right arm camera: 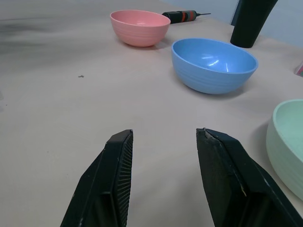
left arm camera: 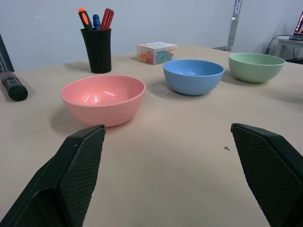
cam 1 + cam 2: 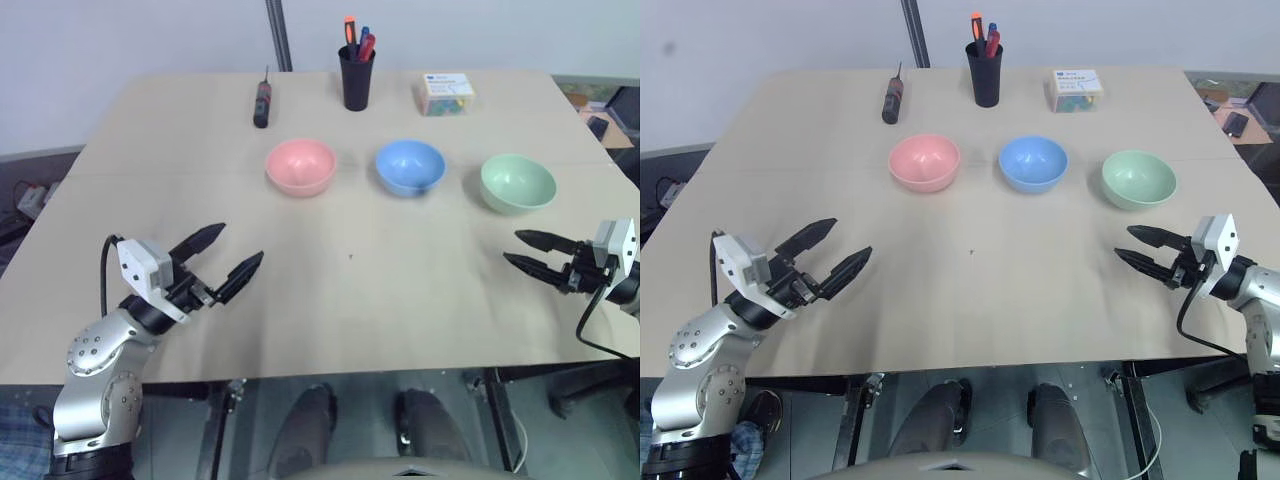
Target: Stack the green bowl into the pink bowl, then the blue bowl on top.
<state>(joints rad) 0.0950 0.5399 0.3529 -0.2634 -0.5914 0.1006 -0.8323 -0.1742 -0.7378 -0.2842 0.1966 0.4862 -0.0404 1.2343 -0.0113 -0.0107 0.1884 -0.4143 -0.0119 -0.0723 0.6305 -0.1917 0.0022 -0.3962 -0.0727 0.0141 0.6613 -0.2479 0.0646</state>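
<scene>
So far nothing is stacked. Nearest, at the lower left of the head view, my left gripper [image 3: 222,256] is hovering spread wide and empty; at the right edge my right gripper [image 3: 530,251] is waiting part-open, holding nothing. Beyond them the round salmon-pink bowl [image 3: 300,166], sky-blue bowl [image 3: 410,166] and mint-green bowl [image 3: 517,182] are sitting apart in a row. Both placements are remaining.

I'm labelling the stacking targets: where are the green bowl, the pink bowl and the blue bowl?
green bowl [image 3: 518,183], left eye view, inner hollow.
pink bowl [image 3: 300,166], left eye view, inner hollow.
blue bowl [image 3: 410,166], left eye view, inner hollow.
</scene>
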